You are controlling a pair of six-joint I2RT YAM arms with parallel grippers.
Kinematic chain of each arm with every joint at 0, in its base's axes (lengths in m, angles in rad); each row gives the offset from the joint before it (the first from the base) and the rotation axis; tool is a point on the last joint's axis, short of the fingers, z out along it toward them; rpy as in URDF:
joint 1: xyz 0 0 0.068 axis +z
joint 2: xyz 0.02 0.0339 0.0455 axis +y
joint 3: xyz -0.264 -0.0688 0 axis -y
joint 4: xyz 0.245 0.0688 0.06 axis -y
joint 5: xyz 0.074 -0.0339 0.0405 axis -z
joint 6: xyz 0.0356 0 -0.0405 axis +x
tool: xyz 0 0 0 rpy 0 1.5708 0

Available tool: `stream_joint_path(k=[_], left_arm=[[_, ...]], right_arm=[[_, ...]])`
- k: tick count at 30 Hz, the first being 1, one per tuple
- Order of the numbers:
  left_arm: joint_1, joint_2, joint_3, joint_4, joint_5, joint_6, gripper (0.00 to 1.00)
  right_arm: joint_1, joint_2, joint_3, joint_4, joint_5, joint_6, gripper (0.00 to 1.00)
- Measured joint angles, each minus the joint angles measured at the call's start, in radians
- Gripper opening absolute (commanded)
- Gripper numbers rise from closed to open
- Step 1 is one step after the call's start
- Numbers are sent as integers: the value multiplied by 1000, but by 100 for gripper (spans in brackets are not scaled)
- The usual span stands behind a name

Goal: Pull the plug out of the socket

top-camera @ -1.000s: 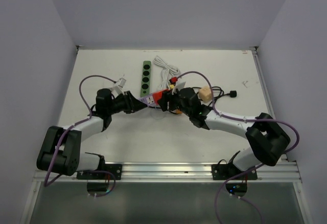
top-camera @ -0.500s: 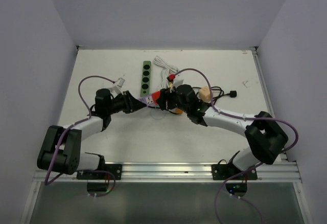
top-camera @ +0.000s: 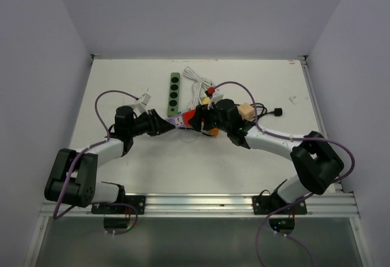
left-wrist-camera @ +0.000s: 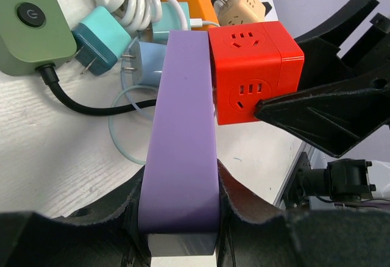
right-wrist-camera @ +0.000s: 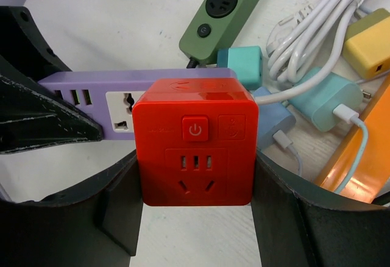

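Note:
My left gripper (left-wrist-camera: 181,181) is shut on the near end of a lavender-purple strip (left-wrist-camera: 183,127), seen at centre in the top view (top-camera: 180,119). My right gripper (right-wrist-camera: 196,157) is shut on a red cube plug (right-wrist-camera: 195,139), which sits flush against that strip's far end (left-wrist-camera: 253,69). No gap shows between them. The two grippers face each other at mid-table (top-camera: 172,121) (top-camera: 196,119). The dark-green socket strip (top-camera: 173,93) lies just behind them; its visible round sockets are empty (right-wrist-camera: 228,11).
A coiled white cord (top-camera: 198,81), teal chargers (right-wrist-camera: 323,102), a yellow charger (right-wrist-camera: 368,35) and an orange strip (right-wrist-camera: 353,157) crowd the table right of the cube. A beige cube (top-camera: 245,111), a black plug (top-camera: 278,111) and a white plug (top-camera: 143,99) lie nearby.
My right wrist has turned slightly, still holding the red cube. The left arm and the lavender strip have hardly moved.

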Motion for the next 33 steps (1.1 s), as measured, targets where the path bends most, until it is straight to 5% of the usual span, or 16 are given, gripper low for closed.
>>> stream_joint_path(k=[8,18,27,33], left_arm=[[-8,7,0,2,-2,-1,0],[9,18,10,2,-17,5,0],[-3,35,10,-8,-17,10,0],[-3,36,10,-8,-14,11,0]], right_arm=[[-24,-4,-3,-12,-66,14,0],[120,67,211,-270,233,-60,0],[-40,23,55,-95,-68,63,0],[-48,20,66,-116,-94,64,0]])
